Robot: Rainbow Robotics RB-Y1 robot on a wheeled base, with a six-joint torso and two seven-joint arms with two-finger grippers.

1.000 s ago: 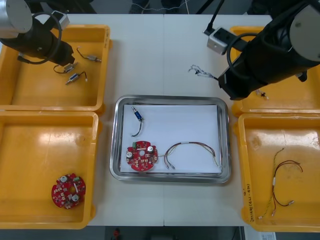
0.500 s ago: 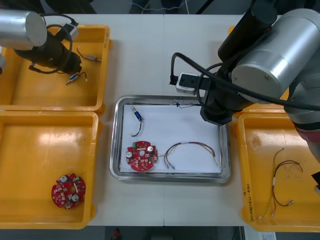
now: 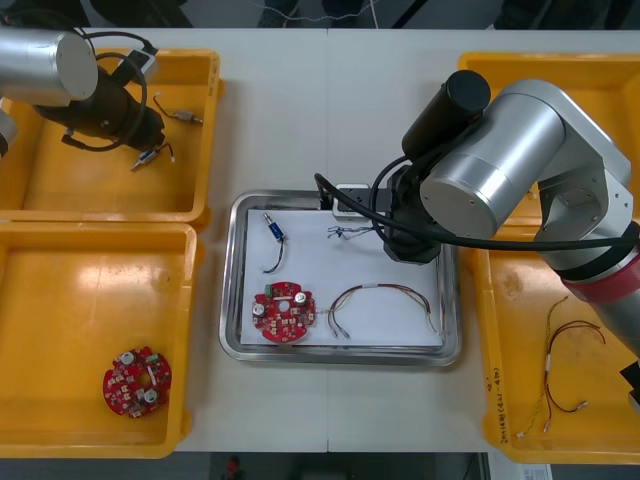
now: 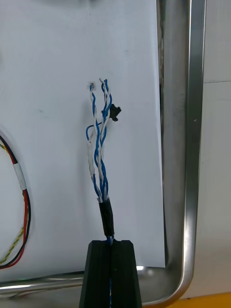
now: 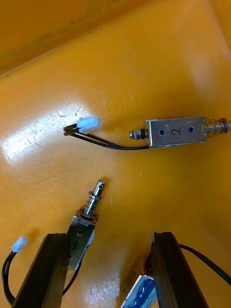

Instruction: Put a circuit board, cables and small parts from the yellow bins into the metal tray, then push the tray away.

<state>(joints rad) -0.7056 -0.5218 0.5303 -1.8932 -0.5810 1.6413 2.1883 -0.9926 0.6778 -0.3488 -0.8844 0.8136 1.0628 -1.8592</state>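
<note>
Right arm (image 3: 480, 180) sprawls over the far right corner of the metal tray (image 3: 340, 355), right gripper (image 4: 110, 243) pinching the twisted blue and white cable (image 4: 98, 154) near the far rim, so that side's blocked. There's open white floor down the tray's middle, between the small metal part (image 3: 273, 230) and circuit board (image 3: 283, 312) at left and the red and yellow cable (image 3: 385, 295) at near right. Bare surface (image 3: 300, 120) lies beyond the tray.

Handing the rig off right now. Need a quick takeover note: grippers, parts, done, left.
Right gripper: jaws shut on the twisted blue and white cable, held over the far side of the metal tray.
Left gripper: jaws open over small metal parts in the far left yellow bin, gripping nothing.
Done: circuit board, red and yellow cable and one small metal part lie in the tray.
Left: release the blue and white cable, perhaps add another part, push the tray away.
</note>
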